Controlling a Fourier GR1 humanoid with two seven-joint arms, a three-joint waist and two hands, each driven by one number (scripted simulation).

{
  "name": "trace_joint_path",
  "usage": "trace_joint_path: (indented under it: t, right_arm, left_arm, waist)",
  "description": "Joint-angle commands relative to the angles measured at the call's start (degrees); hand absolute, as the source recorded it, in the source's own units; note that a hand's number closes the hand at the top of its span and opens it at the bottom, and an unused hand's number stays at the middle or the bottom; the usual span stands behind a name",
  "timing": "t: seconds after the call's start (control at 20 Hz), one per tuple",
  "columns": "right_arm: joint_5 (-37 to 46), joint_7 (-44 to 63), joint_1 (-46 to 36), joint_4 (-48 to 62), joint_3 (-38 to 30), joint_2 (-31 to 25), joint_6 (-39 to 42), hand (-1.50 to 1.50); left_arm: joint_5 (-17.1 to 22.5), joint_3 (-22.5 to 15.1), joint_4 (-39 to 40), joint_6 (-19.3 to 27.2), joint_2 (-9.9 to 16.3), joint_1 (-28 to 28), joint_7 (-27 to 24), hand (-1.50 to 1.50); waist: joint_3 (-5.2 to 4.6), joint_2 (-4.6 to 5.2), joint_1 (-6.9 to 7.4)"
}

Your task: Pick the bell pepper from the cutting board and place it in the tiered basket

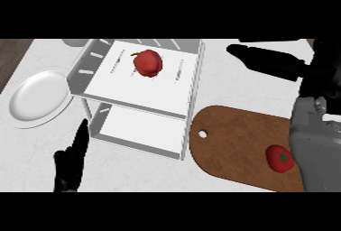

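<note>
bell pepper (148, 62) lies on the top shelf of the tiered basket (188, 76), upper centre of the frame, nothing touching it. basket is white, lower shelf visible beneath. right hand (266, 61) at upper right, just right of the basket and apart from the pepper, fingers stretched out toward the left, holding nothing. its grey forearm runs down the right edge. left hand (71, 163) at lower left, resting, fingers straight and pointing up, released. wooden cutting board (230, 144) at lower right, touching the basket's corner; a red tomato (280, 158) sits on it beside the forearm. white plate (39, 96) at left, near the basket.
</note>
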Motion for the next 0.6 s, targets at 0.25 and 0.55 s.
trace_joint_path:
  t: [0.25, 0.55]
  right_arm:
    - [-22.59, -0.31, 24.68, -25.77, -18.07, -13.75, 11.88, -1.5]
    - [-44.55, -9.71, 36.87, -29.4, -35.23, -15.22, 19.92, -1.5]
  left_arm:
    - [-0.31, 1.22, -0.33, 1.22, 0.51, 0.88, 2.39, 0.0]
    - [0.46, 0.61, -0.32, -0.09, -0.11, 2.3, 0.53, 0.0]
  waist:
    - [0.06, 0.21, -1.68]
    - [0.12, 0.17, -1.67]
